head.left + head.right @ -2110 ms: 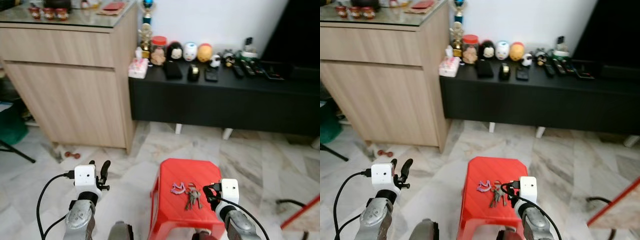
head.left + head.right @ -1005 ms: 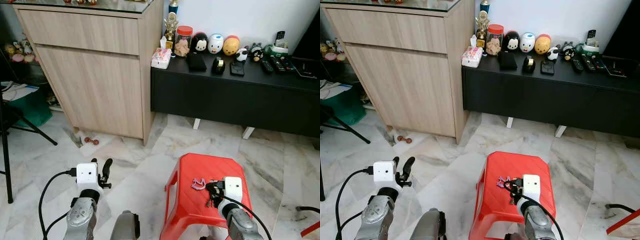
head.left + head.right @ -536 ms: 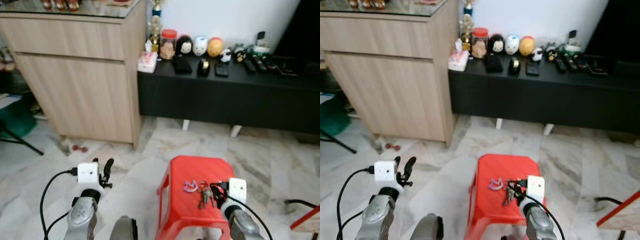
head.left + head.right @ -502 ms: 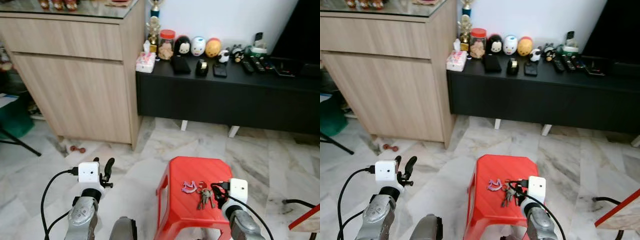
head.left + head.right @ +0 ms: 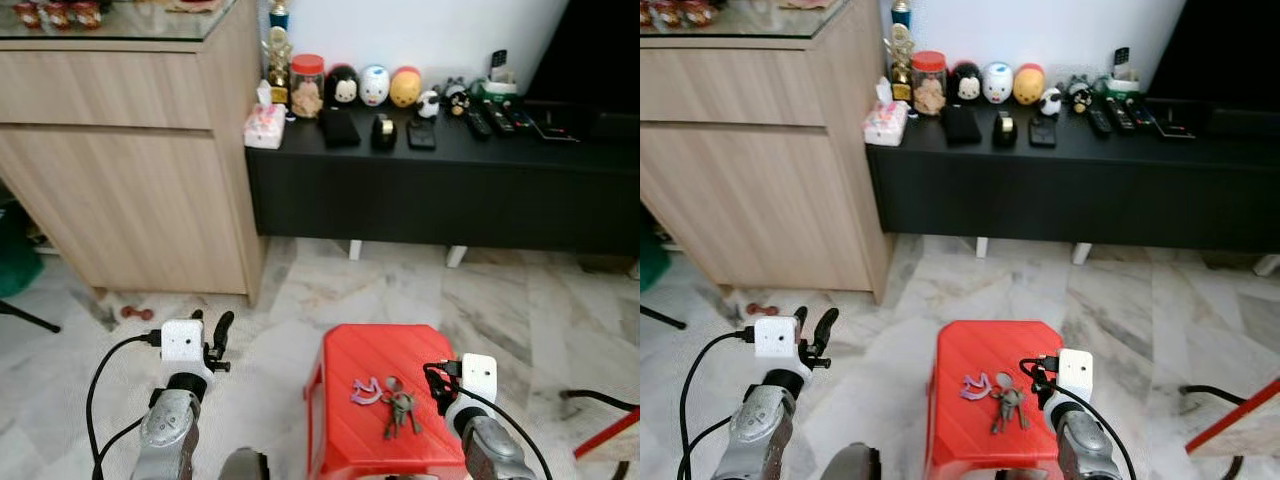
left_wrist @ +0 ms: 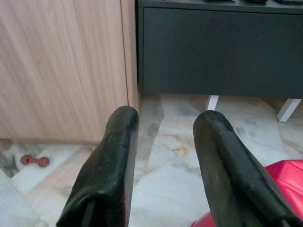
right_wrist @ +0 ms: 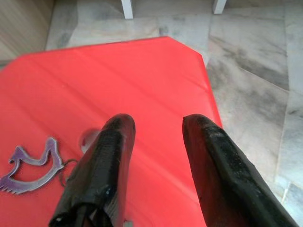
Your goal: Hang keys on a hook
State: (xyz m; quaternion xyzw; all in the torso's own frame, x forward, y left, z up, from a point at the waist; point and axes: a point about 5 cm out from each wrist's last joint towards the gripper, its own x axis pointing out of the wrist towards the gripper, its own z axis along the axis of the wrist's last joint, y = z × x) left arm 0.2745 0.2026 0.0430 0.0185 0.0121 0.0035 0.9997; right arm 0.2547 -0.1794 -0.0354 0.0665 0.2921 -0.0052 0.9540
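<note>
The keys lie on the red stool with a purple charm attached. The right gripper hovers over the stool just beside them, its 2 fingers apart and empty. The left gripper hangs beside the stool, fingers apart.

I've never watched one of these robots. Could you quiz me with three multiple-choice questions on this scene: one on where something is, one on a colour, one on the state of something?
1. Where do the keys lie?
A. on the marble floor
B. on the red stool
C. on the black cabinet

2. What colour is the charm on the keys?
A. purple
B. green
C. yellow

3. How is the right tool now?
A. shut on the keys
B. shut on nothing
C. open, holding nothing

Answers: 1 B, the keys rest on the stool top. 2 A, the charm beside them is purple. 3 C, its two black fingers stand apart above the stool with nothing between.
</note>
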